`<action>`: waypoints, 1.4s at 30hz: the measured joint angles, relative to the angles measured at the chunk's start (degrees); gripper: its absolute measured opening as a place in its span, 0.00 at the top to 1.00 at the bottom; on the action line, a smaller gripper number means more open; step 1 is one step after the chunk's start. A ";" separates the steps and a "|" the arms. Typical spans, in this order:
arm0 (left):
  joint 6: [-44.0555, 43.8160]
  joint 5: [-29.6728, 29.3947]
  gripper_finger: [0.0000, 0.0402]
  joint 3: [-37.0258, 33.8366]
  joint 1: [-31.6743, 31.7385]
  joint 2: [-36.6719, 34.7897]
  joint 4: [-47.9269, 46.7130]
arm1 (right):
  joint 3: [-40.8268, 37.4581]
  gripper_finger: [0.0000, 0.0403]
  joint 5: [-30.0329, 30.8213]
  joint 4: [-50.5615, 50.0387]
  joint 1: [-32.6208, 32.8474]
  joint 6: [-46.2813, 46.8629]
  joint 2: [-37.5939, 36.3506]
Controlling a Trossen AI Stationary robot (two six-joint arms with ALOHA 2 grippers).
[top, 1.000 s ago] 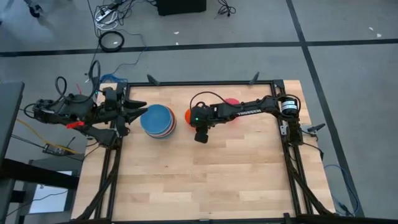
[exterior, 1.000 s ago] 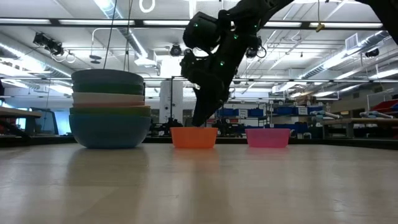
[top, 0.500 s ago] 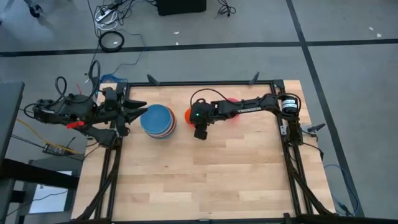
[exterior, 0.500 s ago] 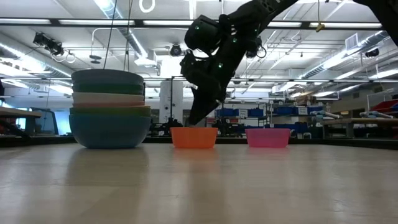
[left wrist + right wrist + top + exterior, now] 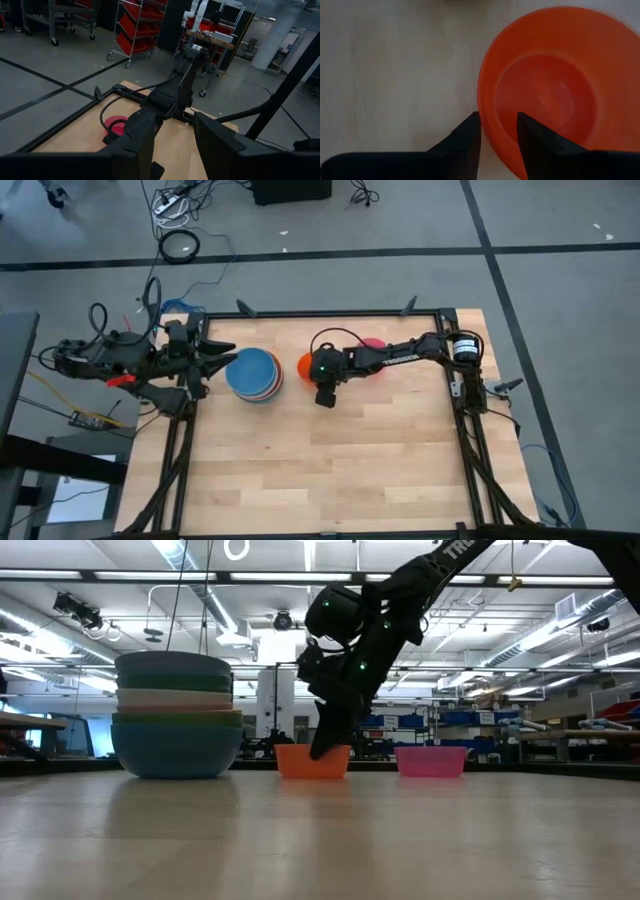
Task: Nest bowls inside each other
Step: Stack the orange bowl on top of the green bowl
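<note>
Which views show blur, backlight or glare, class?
Right wrist view: the small red-orange plastic bowl is soft-edged, with the right tool straddling its rim. Low view: ceiling lights leave the stack of larger plastic bowls backlit. High view: even light, no glare.

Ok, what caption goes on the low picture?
Right tool straddles the small orange bowl rim beside a tall stack of nested bowls.

A stack of nested round plastic bowls [image 5: 254, 374], with a light blue one on top, stood upright left of the centre. To its right stood a small red-orange plastic bowl [image 5: 312, 761], and farther right a small magenta plastic bowl [image 5: 431, 761], both upright.
</note>
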 joint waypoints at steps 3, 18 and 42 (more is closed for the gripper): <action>0.01 0.00 0.64 0.00 0.00 0.00 0.02 | -0.56 0.78 0.06 0.43 -0.73 -0.61 -0.02; -0.01 -0.57 0.64 0.02 0.00 0.00 0.04 | 2.22 1.00 -0.50 2.20 0.08 -5.81 -0.07; -0.01 -0.76 0.64 0.03 0.00 0.00 0.02 | 23.32 1.00 -4.98 5.61 6.21 -5.76 -0.31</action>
